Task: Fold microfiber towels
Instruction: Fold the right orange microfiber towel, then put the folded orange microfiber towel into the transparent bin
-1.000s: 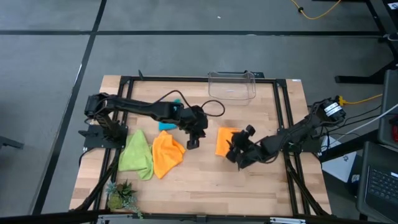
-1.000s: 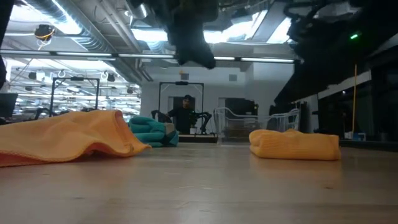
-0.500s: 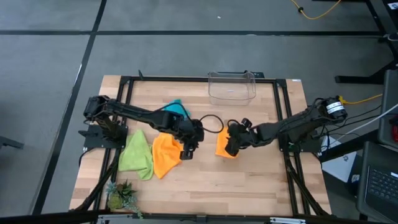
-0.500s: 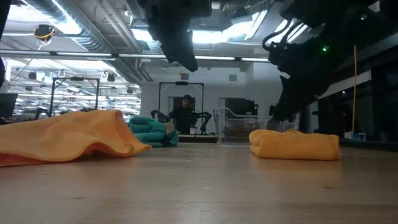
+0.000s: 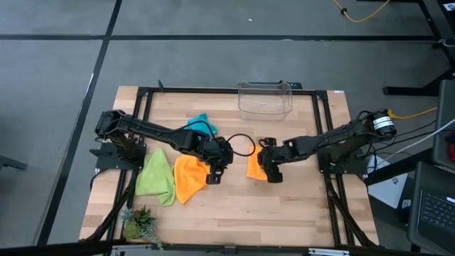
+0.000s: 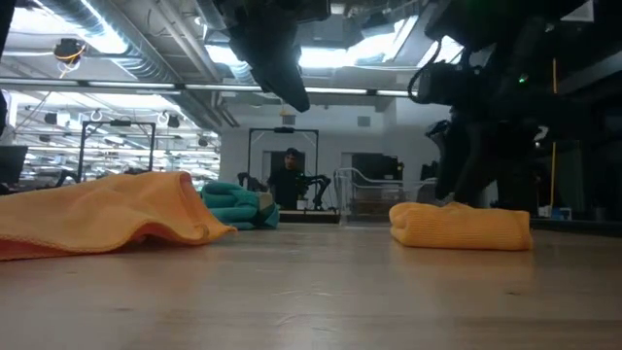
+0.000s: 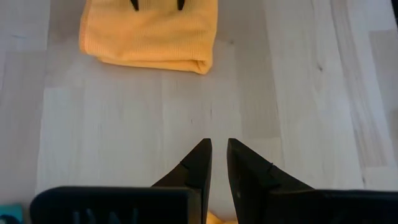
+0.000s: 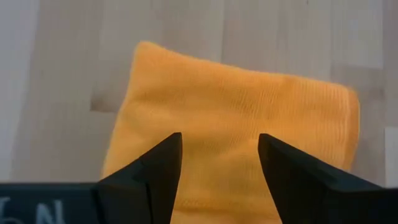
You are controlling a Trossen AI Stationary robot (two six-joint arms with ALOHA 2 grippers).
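Note:
A folded orange microfiber towel (image 5: 254, 166) (image 8: 236, 118) lies flat right of the table's middle. My right gripper (image 5: 273, 173) (image 8: 220, 163) stands open right over it, fingers pointing steeply down. A second orange towel (image 5: 188, 179) (image 6: 107, 216) lies loosely crumpled left of centre, next to a lime green towel (image 5: 156, 179). My left gripper (image 5: 212, 176) (image 7: 219, 152) hangs shut and empty above the bare wood at this towel's right edge. A turquoise towel (image 5: 200, 125) lies bunched farther back. My right gripper's open fingertips (image 6: 455, 194) come down from above to the top of the folded orange towel (image 6: 461, 226); I cannot tell whether they touch it.
A clear plastic bin (image 5: 265, 98) stands at the table's far edge. A small green plant (image 5: 138, 225) sits at the near left corner. A black cable loops in the air between the two arms. Bare wood lies along the near edge.
My right gripper has come down toward the folded orange towel, rolling its wrist, and still stands over it. My left gripper has shifted toward the near edge and slightly left, to the right edge of the crumpled orange towel. The towels have not moved.

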